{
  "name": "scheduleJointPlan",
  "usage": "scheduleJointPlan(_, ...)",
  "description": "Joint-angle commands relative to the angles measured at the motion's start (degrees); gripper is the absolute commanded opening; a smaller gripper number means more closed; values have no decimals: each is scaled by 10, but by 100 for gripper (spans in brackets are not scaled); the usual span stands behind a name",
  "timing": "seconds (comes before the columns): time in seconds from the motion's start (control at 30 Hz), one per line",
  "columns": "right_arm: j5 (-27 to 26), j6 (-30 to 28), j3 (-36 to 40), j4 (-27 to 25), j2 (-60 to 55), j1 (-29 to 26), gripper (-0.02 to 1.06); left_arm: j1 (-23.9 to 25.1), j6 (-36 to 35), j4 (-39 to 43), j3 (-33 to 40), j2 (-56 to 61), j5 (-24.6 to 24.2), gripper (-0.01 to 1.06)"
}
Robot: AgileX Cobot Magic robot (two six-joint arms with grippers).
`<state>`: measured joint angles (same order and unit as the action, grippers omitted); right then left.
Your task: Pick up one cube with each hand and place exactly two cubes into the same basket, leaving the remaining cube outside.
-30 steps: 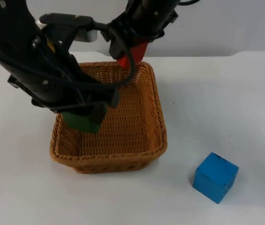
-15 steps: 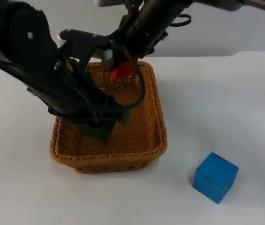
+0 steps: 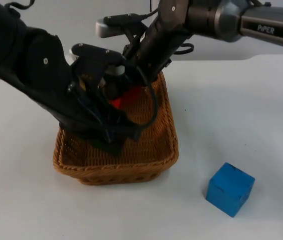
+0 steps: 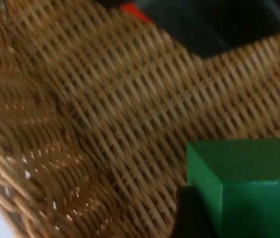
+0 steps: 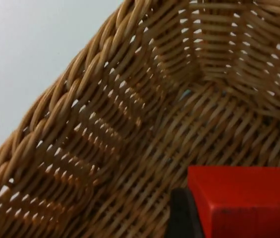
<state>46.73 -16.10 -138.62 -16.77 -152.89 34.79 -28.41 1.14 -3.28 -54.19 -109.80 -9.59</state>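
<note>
Jaws of both grippers grip cubes inside wicker basket [image 3: 167,142]: left gripper [image 3: 112,145] holds green cube [image 4: 246,186] low over weave, right gripper [image 3: 123,95] holds red cube [image 5: 244,201]. Blue cube [image 3: 230,189] sits on desk [image 3: 241,110], well apart.

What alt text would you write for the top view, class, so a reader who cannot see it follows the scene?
Both black arms reach into a wicker basket on a white table; the right tool holds a red cube low inside it, and the left tool is down near the basket's front wall. A blue cube sits outside.
</note>
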Motion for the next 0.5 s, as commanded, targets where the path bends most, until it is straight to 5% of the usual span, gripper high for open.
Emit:
scheduleJointPlan(0.0, -9, -5, -2, -3, 0, 3, 0, -2, 1, 6, -4, -6, 12, 0)
scheduleJointPlan(0.47, -10, -5, -2, -1, -17, 3, 0, -2, 1, 9, -4, -41, 24, 0)
